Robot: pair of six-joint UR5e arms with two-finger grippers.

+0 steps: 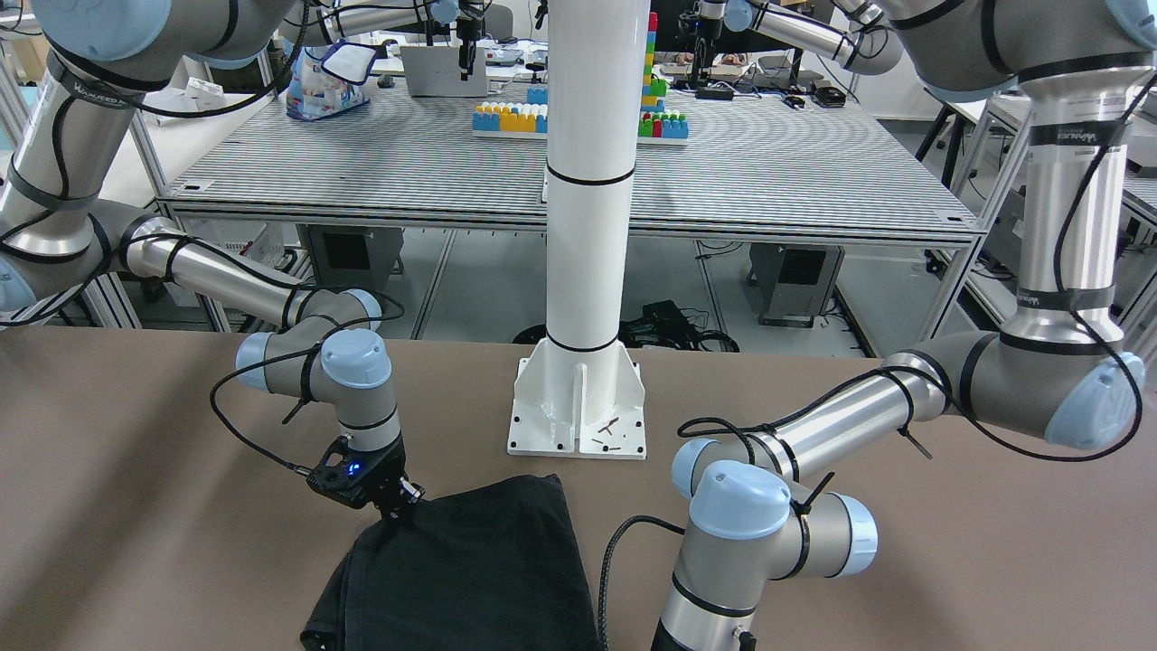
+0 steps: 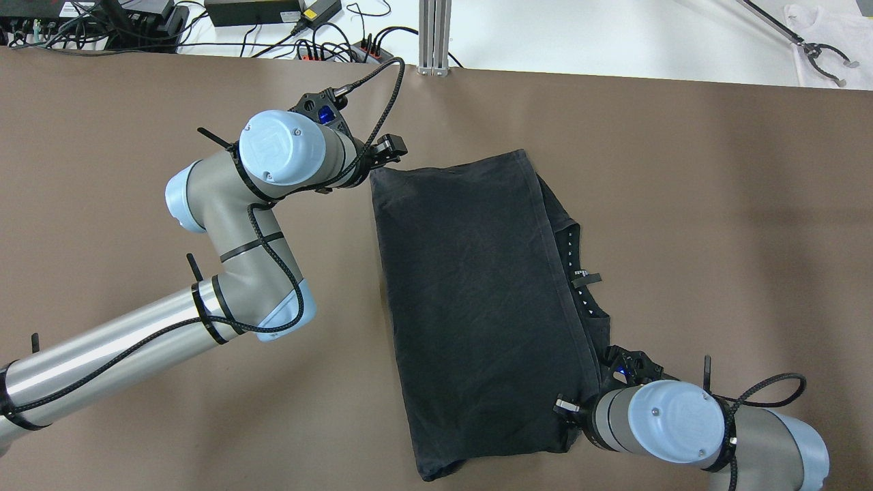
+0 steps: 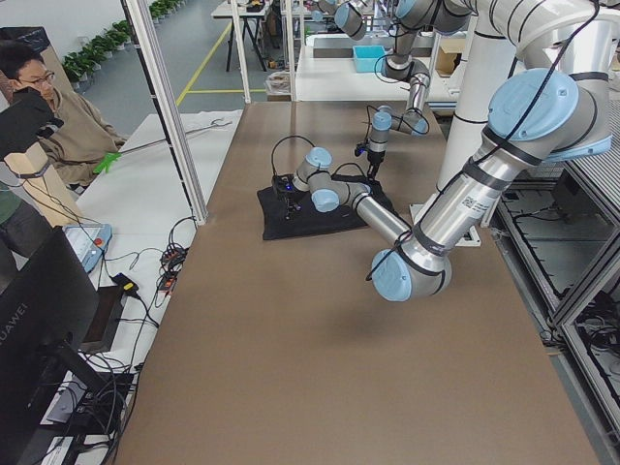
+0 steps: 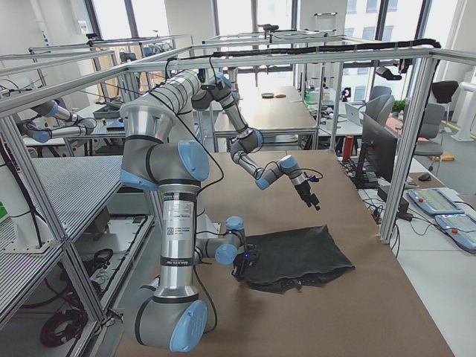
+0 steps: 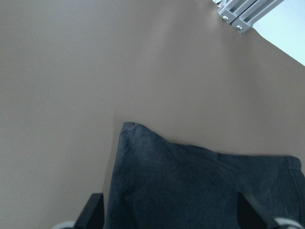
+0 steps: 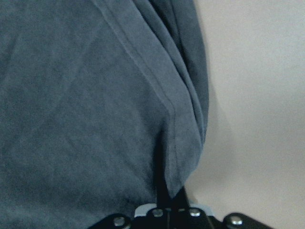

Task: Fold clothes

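The clothes (image 2: 477, 286) are one black garment lying folded on the brown table, with a lower layer and a neckline with small white marks (image 2: 578, 276) showing along its right side. My left gripper (image 2: 387, 151) hovers at the garment's far left corner. In the left wrist view it is open (image 5: 171, 210), the two fingers wide apart with the corner of the cloth (image 5: 190, 186) between and ahead of them. My right gripper (image 2: 569, 408) is at the near right corner. The right wrist view shows it shut (image 6: 164, 205) on a pinched edge of the fabric (image 6: 71, 95).
The robot's white pillar base (image 1: 578, 416) stands just behind the garment (image 1: 479, 570). Cables and power bricks (image 2: 273, 13) and an aluminium post (image 2: 434, 34) line the far table edge. A person (image 3: 48, 116) sits off to the side. Bare tabletop surrounds the cloth.
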